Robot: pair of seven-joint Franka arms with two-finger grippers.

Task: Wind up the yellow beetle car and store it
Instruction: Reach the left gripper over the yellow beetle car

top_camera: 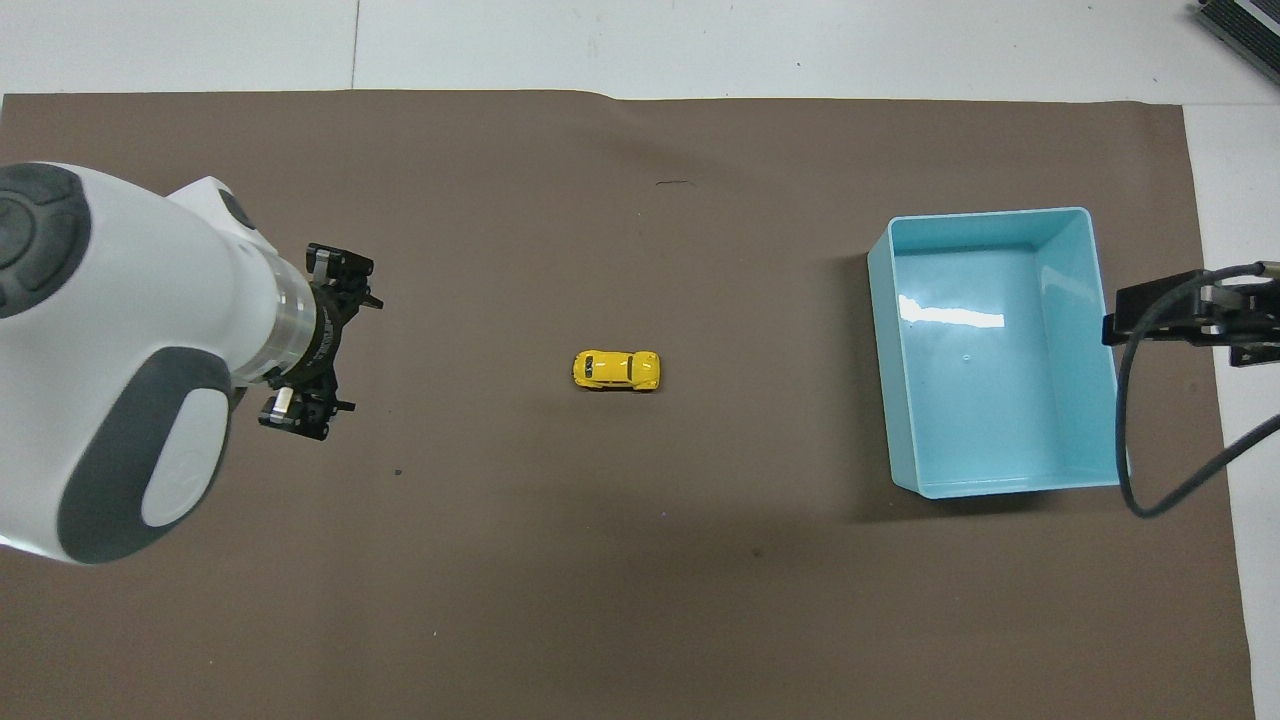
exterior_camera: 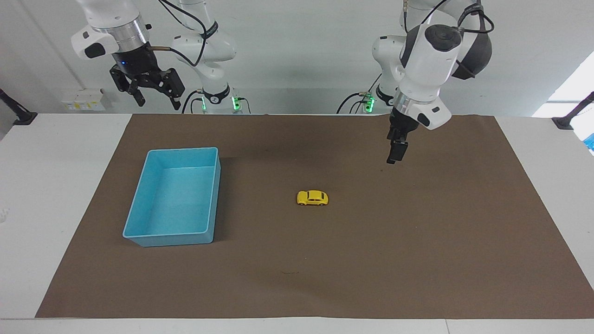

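Overhead view: car sits mid-mat on the tabletop, apart from the bin toward the right arm's end. Left gripper hangs over bare mat, fingers spread, empty. Right gripper waits high by the bin, fingers spread, empty.

My worktop is white, and a brown mat lies flat over most of it. On the mat a yellow car sits on its wheels, apart from my left end effector above the mat. A light-blue bin rests toward my right arm's end.
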